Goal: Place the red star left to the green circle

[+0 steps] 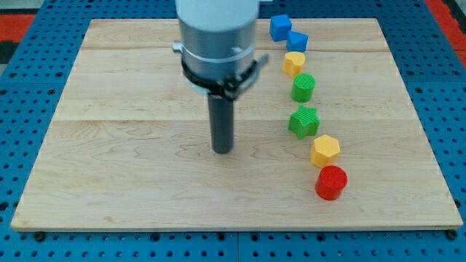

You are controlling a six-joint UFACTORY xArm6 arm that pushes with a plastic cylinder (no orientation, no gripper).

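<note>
Care is needed first: no red star shows, perhaps the arm (217,44) hides it; the only red block (331,182) looks round. My tip (222,150) stands on the tabletop (109,145), well left of the green circle (303,87). No jaws exist, so nothing is grasped.

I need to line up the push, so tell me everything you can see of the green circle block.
The green circle is a short, ribbed, plastic-looking cylinder, bright green, standing flat on the wooden board in the column of blocks at the view's right. The yellow block sits just above it, seemingly touching; the green star lies below with a small gap. My tip is well off to its left and lower, touching no block.
</note>
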